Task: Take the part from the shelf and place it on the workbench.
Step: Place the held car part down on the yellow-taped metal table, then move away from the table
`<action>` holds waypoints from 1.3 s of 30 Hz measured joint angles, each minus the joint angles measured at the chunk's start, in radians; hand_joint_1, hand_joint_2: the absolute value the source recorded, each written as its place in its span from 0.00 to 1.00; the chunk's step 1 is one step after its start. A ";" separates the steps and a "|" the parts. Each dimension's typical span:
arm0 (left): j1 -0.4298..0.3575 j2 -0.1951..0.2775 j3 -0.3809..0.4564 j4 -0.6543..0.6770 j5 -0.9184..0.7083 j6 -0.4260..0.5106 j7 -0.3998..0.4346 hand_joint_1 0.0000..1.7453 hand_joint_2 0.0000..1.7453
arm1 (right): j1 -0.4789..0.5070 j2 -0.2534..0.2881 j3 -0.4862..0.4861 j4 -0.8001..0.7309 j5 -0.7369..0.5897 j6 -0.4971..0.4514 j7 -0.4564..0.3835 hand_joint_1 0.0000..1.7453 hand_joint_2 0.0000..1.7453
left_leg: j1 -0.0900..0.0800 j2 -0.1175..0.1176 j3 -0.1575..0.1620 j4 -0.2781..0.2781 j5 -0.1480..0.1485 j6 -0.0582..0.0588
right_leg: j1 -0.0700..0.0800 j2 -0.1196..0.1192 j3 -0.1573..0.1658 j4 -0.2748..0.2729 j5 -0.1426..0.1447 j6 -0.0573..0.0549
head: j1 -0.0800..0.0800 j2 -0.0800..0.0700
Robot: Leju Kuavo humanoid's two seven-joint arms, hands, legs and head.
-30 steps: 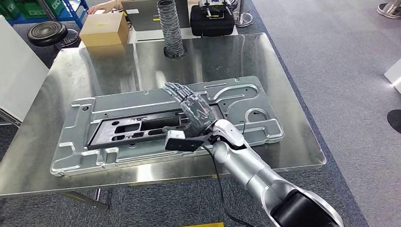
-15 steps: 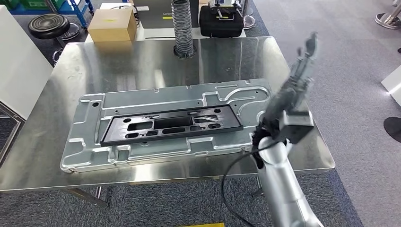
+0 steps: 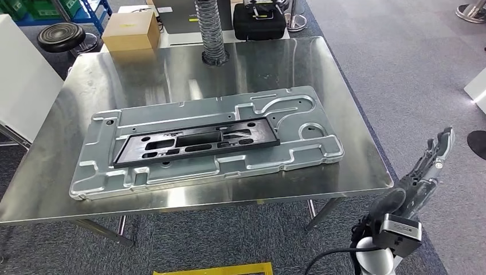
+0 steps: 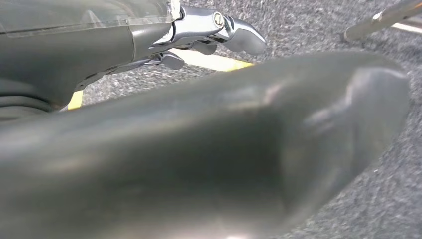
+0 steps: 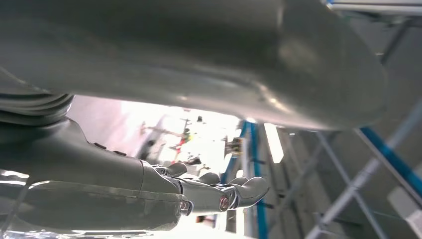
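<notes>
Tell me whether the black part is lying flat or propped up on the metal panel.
Flat. The black part lies along the middle of the stamped metal panel on the workbench, with no end raised.

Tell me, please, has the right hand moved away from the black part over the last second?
Yes. The right hand has left the black part and now hangs beyond the table's right edge, holding nothing.

Legible text: none; the cardboard box [image 3: 131,31] bears a small yellow label, and the grey case [image 3: 177,12] a white one, both unreadable
</notes>
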 joint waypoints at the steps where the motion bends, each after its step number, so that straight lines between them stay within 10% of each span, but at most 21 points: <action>1: -0.001 0.000 0.003 0.000 -0.005 -0.003 -0.004 0.00 0.00 | 0.017 0.000 -0.015 0.000 -0.002 0.000 0.000 0.00 0.00 | 0.000 0.000 0.047 -0.058 0.019 0.002 | 0.000 0.000 -0.010 0.000 0.009 0.002 | 0.000 0.000; 4: -0.009 0.002 0.009 0.000 -0.010 -0.012 -0.011 0.00 0.00 | 0.059 -0.002 -0.058 0.002 -0.028 0.000 0.000 0.00 0.00 | -0.006 -0.001 0.192 -0.267 0.065 0.019 | 0.002 0.000 -0.026 0.001 0.036 0.016 | 0.002 0.000; 8: -0.008 0.003 0.016 0.000 -0.007 -0.013 -0.013 0.00 0.00 | 0.097 -0.008 -0.091 0.018 -0.051 0.001 0.000 0.00 0.00 | -0.013 0.002 0.188 -0.293 0.098 0.044 | -0.003 0.002 -0.032 -0.006 0.062 0.039 | 0.005 0.000; 14: -0.010 0.002 0.018 0.000 -0.007 -0.017 -0.021 0.00 0.00 | 0.107 -0.015 -0.144 0.109 -0.020 0.001 0.001 0.00 0.00 | -0.010 0.014 0.097 -0.295 0.179 0.064 | -0.012 0.005 -0.086 0.268 -0.162 0.065 | 0.013 0.000; 16: -0.009 0.001 0.020 0.000 -0.008 -0.018 -0.022 0.00 0.00 | 0.106 -0.015 -0.170 0.154 -0.003 0.001 0.001 0.00 0.00 | -0.009 0.014 0.061 -0.284 0.200 0.060 | -0.014 0.005 -0.038 0.273 -0.123 0.068 | 0.014 0.000; 20: -0.010 -0.004 0.022 0.000 -0.008 -0.017 -0.022 0.00 0.00 | 0.096 -0.015 -0.217 0.253 0.035 0.016 0.002 0.00 0.00 | -0.012 0.013 0.011 -0.256 0.226 0.042 | -0.011 0.006 0.156 0.022 -0.128 0.053 | 0.015 0.000; 23: -0.009 -0.007 0.024 0.000 -0.008 -0.015 -0.021 0.00 0.00 | 0.087 -0.014 -0.252 0.352 0.064 0.033 0.002 0.00 0.00 | -0.010 0.012 0.002 -0.253 0.244 0.024 | -0.006 0.002 0.162 -0.017 -0.131 0.029 | 0.017 0.000; 29: -0.007 -0.014 0.034 0.000 -0.001 -0.012 -0.020 0.00 0.00 | 0.043 -0.004 -0.312 0.613 0.108 0.081 0.008 0.00 0.00 | -0.002 0.010 -0.058 0.005 0.030 -0.001 | -0.005 -0.004 0.076 -0.018 -0.057 0.005 | 0.008 0.000; 32: -0.008 -0.014 0.040 0.000 0.002 -0.011 -0.020 0.00 0.00 | 0.021 -0.001 -0.340 0.761 0.110 0.085 0.007 0.00 0.00 | -0.003 0.010 0.020 -0.015 0.101 0.007 | -0.001 -0.006 0.028 -0.011 -0.023 0.008 | 0.007 0.000; 36: -0.016 -0.014 0.041 -0.001 0.002 -0.008 -0.021 0.00 0.00 | -0.021 0.000 -0.351 0.946 0.106 0.060 0.004 0.00 0.00 | -0.016 0.010 0.219 -0.287 0.079 0.037 | 0.002 -0.008 0.003 -0.009 0.018 0.024 | 0.007 0.000; 39: -0.013 -0.016 0.041 -0.001 0.002 -0.008 -0.021 0.00 0.00 | -0.047 -0.004 -0.356 1.075 0.109 0.040 0.005 0.00 0.00 | -0.016 0.013 0.209 -0.316 0.098 0.057 | -0.001 -0.008 -0.005 -0.014 0.032 0.041 | 0.006 0.000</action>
